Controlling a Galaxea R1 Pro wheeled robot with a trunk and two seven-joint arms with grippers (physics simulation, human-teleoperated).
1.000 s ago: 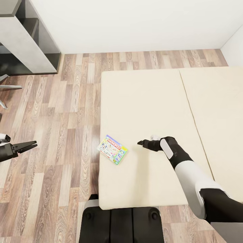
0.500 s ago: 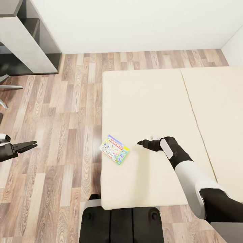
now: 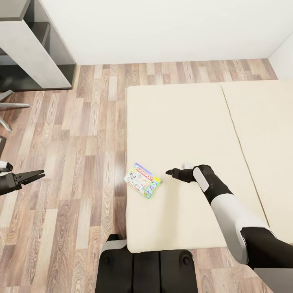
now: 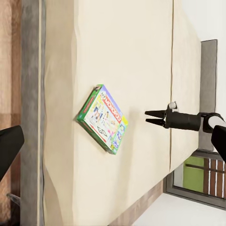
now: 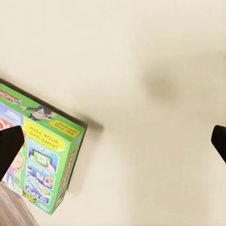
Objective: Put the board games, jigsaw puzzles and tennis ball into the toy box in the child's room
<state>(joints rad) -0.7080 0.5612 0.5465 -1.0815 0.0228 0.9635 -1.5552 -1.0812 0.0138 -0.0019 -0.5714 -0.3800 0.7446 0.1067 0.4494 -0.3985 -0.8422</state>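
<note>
Board game (image 3: 143, 185), the pale green-edged box, lies flat on the bed (image 3: 183, 122) close to the mattress's floor-side edge in the head view, turned at an angle to that edge. The right gripper (image 3: 167, 173) hangs just beside it over the mattress, apart from the box and holding nothing; from this height its dark fingers look close together. That placement reads as a lead-in to a pick, with the arm reaching across the bed toward the box. The left gripper (image 3: 40, 175) waits over the wood floor (image 3: 73, 134), well apart from the bed, fingers wide open and empty, likely parked out of the way.

From the left wrist view, the box (image 4: 102, 119) shows its thin green side wall, and the right gripper (image 4: 147, 117) points at it with a narrow gap between the tips.

Looking along the right gripper's fingers, the box (image 5: 40, 160) sits off to one side, not between the two dark fingertips (image 5: 10, 143) at opposite edges of the frame, which stand wide apart. I judge the gripper must first centre over the box.
</note>
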